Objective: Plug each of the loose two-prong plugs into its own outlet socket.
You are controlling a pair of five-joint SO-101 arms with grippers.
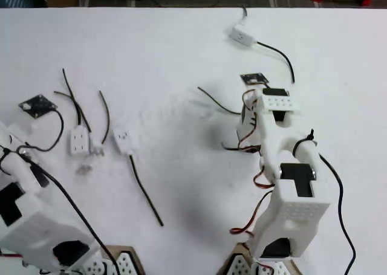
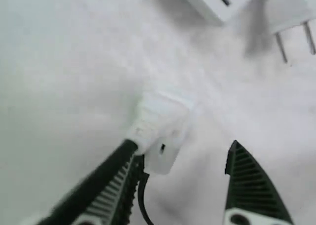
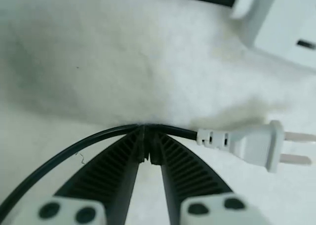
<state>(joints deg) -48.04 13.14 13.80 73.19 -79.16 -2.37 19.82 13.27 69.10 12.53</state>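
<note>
In the right wrist view my right gripper (image 3: 149, 136) is shut on the black cord (image 3: 74, 148) of a white two-prong plug (image 3: 252, 145). The plug lies on the table just right of the fingertips, prongs pointing right, and a white outlet socket (image 3: 286, 32) lies beyond it. In the left wrist view my left gripper (image 2: 182, 148) is open around a small white plug body (image 2: 160, 123) with a black cord, which touches one finger (image 2: 111, 185). Farther off lie another socket (image 2: 222, 0) and a loose plug (image 2: 296, 17) with bare prongs.
The high view shows two sockets (image 1: 78, 140) (image 1: 124, 139) left of centre among thin black cords, and a third socket (image 1: 243, 36) at the back. Small black squares lie at the left (image 1: 37, 106) and by the right arm (image 1: 254, 78). The white table (image 1: 181, 57) runs wide between the arms.
</note>
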